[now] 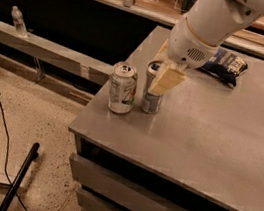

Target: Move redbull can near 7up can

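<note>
One grey metal desk (pixel 207 141). One gripper (pixel 157 80) on a white arm, opening at the upper part of one tall slim silver-grey redbull can (pixel 149 101) with blue markings. This can stands upright near the desk's left edge, just right of one shorter, wider whitish-green 7up can (pixel 123 88). Gap narrow, contact unclear. One dark blue snack bag (pixel 226 66) lies further back.

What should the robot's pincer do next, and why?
Probably move the open pincer away from the can. The redbull can looks to be standing upright on the table, close beside the 7up can with only a small gap between them, so the job looks done.
</note>
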You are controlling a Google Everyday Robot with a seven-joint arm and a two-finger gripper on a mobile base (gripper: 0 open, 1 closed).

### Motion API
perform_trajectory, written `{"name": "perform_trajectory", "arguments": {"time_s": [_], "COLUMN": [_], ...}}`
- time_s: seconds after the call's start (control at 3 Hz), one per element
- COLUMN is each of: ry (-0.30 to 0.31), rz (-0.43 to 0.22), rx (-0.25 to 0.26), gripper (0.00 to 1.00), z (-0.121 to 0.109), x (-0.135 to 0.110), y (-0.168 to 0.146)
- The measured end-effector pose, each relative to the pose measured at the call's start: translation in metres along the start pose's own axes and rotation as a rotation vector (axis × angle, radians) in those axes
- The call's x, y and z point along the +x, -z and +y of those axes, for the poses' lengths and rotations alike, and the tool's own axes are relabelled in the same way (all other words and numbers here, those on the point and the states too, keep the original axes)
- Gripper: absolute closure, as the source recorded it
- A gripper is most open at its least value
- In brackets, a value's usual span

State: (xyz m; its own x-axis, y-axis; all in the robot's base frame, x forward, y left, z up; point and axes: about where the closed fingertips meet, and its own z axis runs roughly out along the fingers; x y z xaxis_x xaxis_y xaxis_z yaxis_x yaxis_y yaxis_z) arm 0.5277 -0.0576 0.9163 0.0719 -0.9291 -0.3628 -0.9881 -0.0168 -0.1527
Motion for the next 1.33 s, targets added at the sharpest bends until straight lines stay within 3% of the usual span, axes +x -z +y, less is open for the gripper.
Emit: {"name": "perform_trajectory", "arguments": {"time_s": [0.33, 0.67, 1.0, 1.33], "ry": [-0.014, -0.092, -0.187, -0.209], "rz": [-0.022, -0.125, -0.25, -0.293], "rx": [-0.006, 0.01, 0.063, 0.084], "gripper": [0.0, 0.0, 0.0, 0.0], "z": [-0.001, -0.01, -0.018, -0.023], "x": [0.007, 0.042, 0.094, 0.103], "y": [0.001, 0.022, 0.051, 0.061]}}
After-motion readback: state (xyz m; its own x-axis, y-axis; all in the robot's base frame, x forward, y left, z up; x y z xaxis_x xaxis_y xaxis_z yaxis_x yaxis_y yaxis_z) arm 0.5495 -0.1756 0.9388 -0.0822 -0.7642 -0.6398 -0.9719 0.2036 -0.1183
